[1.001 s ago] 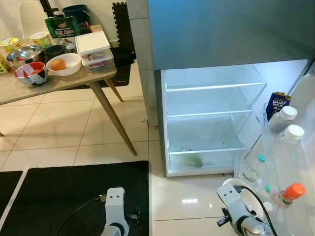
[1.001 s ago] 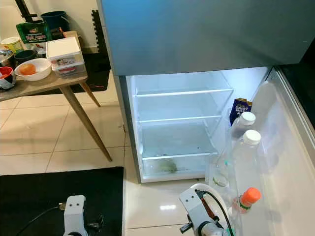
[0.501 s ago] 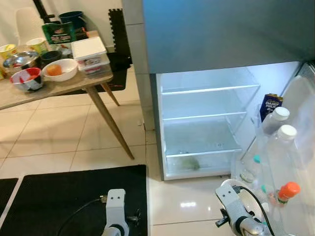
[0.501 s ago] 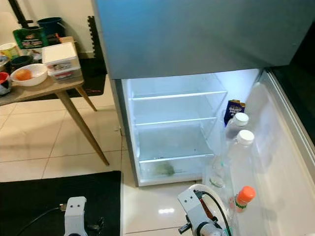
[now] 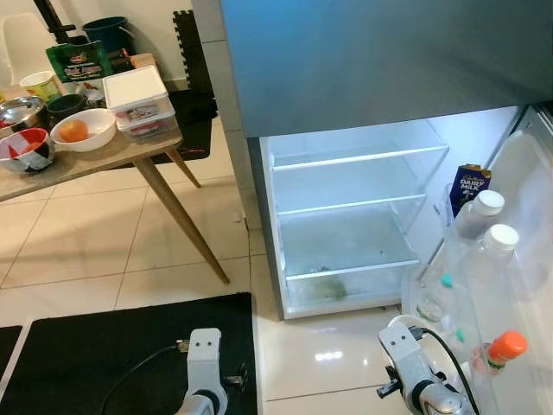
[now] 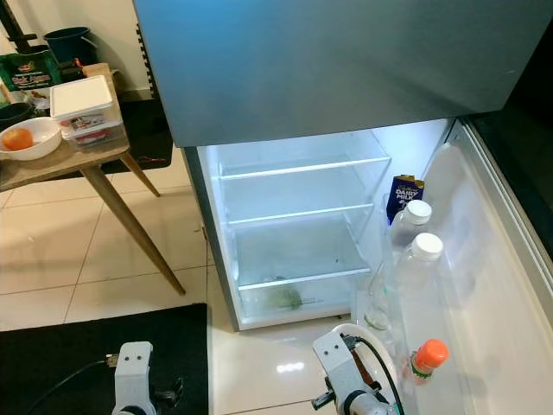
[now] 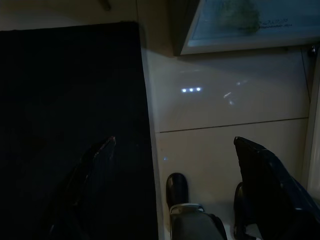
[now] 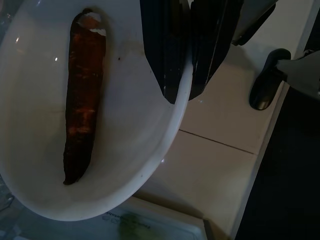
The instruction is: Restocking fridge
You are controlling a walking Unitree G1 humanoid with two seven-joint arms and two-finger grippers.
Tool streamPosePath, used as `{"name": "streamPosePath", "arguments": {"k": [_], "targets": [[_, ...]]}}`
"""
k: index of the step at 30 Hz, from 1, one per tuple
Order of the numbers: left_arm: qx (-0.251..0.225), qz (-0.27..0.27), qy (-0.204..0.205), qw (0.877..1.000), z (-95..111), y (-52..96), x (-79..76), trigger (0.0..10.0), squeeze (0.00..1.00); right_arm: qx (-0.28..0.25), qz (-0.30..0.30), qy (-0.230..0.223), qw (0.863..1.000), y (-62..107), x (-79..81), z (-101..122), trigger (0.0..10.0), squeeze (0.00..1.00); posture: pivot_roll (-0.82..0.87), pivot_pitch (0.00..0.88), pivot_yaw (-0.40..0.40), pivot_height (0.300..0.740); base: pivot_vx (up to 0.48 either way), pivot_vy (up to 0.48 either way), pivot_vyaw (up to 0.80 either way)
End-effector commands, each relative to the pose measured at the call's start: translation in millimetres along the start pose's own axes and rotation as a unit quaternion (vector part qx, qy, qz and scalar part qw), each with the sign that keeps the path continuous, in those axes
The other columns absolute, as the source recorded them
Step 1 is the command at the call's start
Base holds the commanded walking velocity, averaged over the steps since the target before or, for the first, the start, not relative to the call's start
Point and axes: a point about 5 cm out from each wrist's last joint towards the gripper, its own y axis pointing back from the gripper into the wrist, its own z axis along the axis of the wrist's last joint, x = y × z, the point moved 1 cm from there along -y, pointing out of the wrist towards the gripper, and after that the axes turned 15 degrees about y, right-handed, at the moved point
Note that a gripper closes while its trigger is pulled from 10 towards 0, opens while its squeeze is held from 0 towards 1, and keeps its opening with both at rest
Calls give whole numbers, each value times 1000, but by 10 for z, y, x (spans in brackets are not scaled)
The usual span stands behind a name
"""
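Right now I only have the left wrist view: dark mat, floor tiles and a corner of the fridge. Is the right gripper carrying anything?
Observer: Yes. The right gripper is shut on the rim of a white bowl, and a carrot lies in it.
Operator: Is the fridge open?
Observer: Yes, the fridge is open and lit. Its door, on the robot's right, holds a pack of Dairy Milk chocolate and bottles.
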Motion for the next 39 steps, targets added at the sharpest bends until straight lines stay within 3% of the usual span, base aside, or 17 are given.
{"name": "streamPosePath", "arguments": {"k": [1, 10, 20, 23, 28, 35, 39], "targets": [[10, 8, -7, 1000, -45, 27, 72, 10000, 0, -9, -5, -1, 1000, 3, -34, 22, 10000, 0, 49, 110, 46, 740, 285, 0, 0], [11, 9, -8, 1000, -51, 29, 78, 10000, 0, -10, -4, -1, 1000, 3, -25, 20, 10000, 0, 50, 105, 48, 740, 275, 0, 0], [-7, 4, -5, 1000, -12, 22, 48, 10000, 0, -21, -3, -8, 1000, 2, -32, 45, 10000, 0, 48, 101, 47, 740, 0, 0, 0], [-9, 1, -6, 1000, -4, 21, 40, 10000, 0, -73, 21, -23, 997, -3, 16, 174, 10000, 0, 48, 101, 48, 740, 0, 0, 0], [-11, -6, -5, 1000, -2, 22, 31, 10000, 0, -144, 97, 39, 984, 17, 212, 353, 10000, 0, 45, 103, 50, 740, 0, 0, 0], [-12, -9, -6, 1000, 2, 21, 20, 10000, 0, -178, 137, 83, 971, 28, 318, 470, 10000, 0, 46, 106, 47, 740, 0, 0, 0], [-11, -9, -7, 1000, -5, 22, 16, 10000, 0, -178, 159, 133, 962, 35, 359, 474, 10000, 0, 46, 107, 44, 740, 0, 0, 0]]}}
